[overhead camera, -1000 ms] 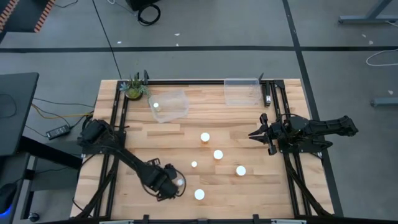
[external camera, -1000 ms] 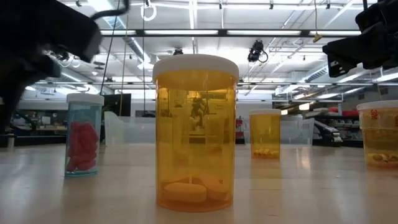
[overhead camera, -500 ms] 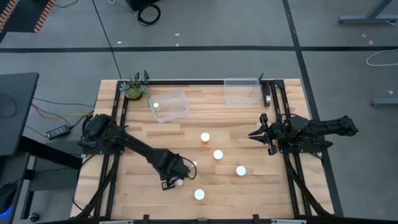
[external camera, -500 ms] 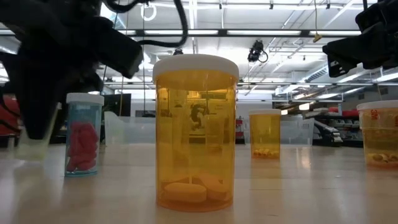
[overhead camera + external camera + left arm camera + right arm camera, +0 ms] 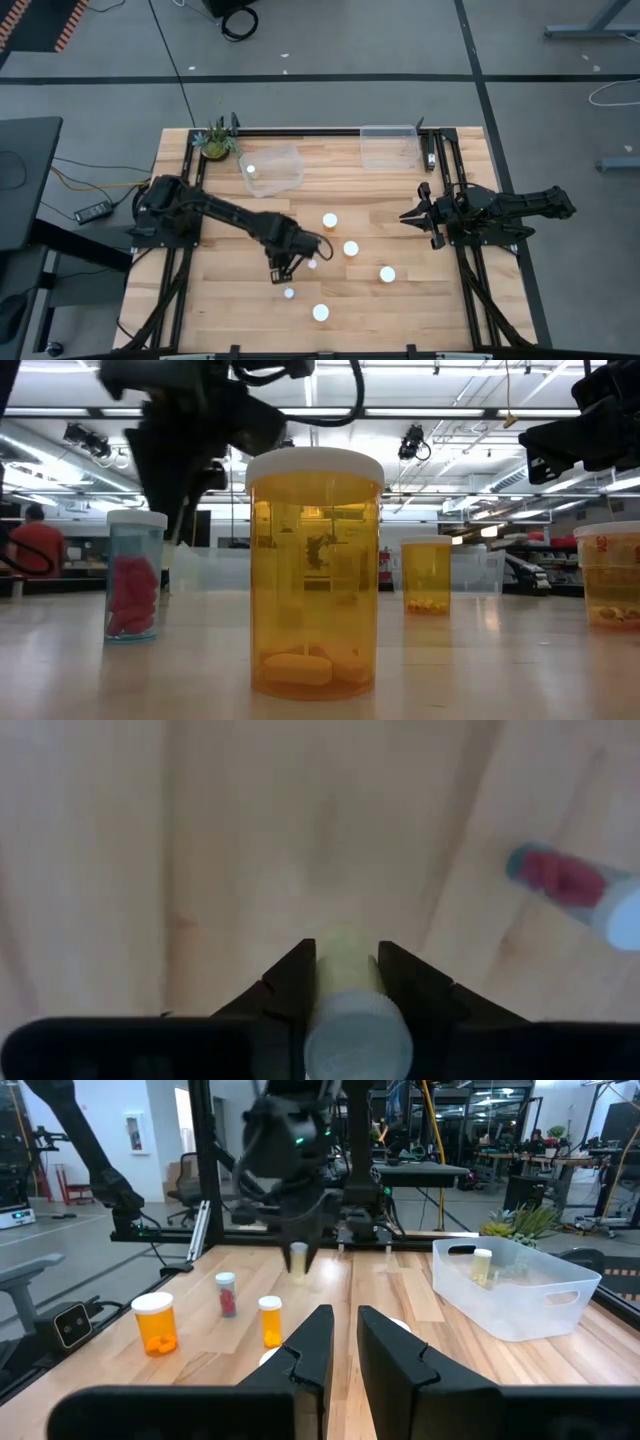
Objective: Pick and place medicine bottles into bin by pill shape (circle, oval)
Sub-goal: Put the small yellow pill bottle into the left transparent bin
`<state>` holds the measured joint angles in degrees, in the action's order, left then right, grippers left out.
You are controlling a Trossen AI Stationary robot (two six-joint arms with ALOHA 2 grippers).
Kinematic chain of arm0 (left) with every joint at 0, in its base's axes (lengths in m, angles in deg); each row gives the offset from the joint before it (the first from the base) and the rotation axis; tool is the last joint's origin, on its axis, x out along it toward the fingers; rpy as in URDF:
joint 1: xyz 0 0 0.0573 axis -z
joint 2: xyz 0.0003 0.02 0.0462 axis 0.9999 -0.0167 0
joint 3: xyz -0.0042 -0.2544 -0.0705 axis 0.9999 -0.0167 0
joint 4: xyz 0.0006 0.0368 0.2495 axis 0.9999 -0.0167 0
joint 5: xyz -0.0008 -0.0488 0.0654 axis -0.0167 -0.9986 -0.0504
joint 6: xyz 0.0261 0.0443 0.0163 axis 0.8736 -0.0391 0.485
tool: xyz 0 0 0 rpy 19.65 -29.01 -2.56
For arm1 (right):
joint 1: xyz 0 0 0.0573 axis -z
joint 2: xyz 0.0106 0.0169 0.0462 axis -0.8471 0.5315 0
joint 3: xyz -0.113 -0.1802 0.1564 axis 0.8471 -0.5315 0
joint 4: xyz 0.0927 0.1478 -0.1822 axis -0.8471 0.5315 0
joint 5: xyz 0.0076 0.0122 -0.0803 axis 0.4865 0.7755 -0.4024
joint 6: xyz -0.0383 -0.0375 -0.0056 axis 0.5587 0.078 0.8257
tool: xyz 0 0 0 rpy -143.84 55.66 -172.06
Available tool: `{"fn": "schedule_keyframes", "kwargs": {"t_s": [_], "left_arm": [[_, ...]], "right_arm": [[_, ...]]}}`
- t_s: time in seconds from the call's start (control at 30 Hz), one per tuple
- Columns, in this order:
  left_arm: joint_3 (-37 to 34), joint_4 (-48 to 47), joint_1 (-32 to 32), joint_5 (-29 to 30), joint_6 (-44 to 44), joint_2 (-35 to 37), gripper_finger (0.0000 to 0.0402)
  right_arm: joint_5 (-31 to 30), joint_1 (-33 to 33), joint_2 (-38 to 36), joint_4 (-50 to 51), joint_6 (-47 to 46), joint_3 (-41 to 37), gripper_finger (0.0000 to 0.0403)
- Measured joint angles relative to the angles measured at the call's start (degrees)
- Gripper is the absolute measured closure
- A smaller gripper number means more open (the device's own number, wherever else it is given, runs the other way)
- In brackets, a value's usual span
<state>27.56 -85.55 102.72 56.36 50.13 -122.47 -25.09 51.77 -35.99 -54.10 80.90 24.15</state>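
Observation:
My left gripper (image 5: 281,270) points down over the middle of the table, shut on a small pale-yellow medicine bottle (image 5: 297,1259) with a white cap (image 5: 357,1036). Loose bottles stand upright on their bases around it. A blue one with red pills (image 5: 135,575) is beside the gripper, and a wide orange one (image 5: 315,570) stands near the front edge. Others (image 5: 329,221) (image 5: 350,248) (image 5: 386,273) stand farther right. My right gripper (image 5: 405,215) rests level at the table's right side, shut and with nothing in it. My left gripper pinches the pale bottle's body (image 5: 345,958) between its two fingers (image 5: 293,982), just under the cap. The fingers come from above and point down. The bottle stays upright with its cap up. Its lower part hangs below the fingertips, clear of the table.
A clear bin (image 5: 285,172) at the far left holds one bottle (image 5: 250,168). A second clear bin (image 5: 388,146) stands at the far right. A small plant (image 5: 215,142) sits at the far left corner. Black rails run along both sides of the table.
My left gripper has carried the pale bottle from near the front edge toward the far edge and a little to the right. It has risen and rolled about its own axis on the way. The bottle stays upright and clear of the table.

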Motion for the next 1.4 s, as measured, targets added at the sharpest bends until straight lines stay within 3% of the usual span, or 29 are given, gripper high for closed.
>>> {"fn": "schedule_keyframes", "kwargs": {"t_s": [0.17,0.43,0.6,0.9,1.07,1.23,1.4], "left_arm": [[2.1,-3.7,-3.6,1.1,3.5,0.0,0.0277],[2.7,-10.1,-8.5,4.5,10.1,0.0,0.0297],[2.6,-12.6,-13.0,8.1,14.2,0.4,0.0277],[2.7,-11.6,-23.3,11.4,18.7,4.5,0.0296],[2.7,-9.0,-29.2,14.0,19.3,5.5,0.0278],[1.2,-3.3,-34.5,14.1,20.0,5.4,0.0268],[1.0,-2.5,-38.6,14.1,21.7,5.4,0.0284]], "right_arm": [[0.0,0.0,0.0,0.0,0.0,0.0,0.0346],[0.0,0.0,0.0,0.0,0.0,0.0,0.0346],[0.0,0.0,0.0,0.0,0.0,0.0,0.0346],[0.0,0.0,0.0,0.0,0.0,0.0,0.0346],[0.0,0.0,0.0,0.0,0.0,0.0,0.0346],[0.0,0.0,0.0,0.0,0.0,0.0,0.0346],[0.0,0.0,0.0,0.0,0.0,0.0,0.0346]]}}
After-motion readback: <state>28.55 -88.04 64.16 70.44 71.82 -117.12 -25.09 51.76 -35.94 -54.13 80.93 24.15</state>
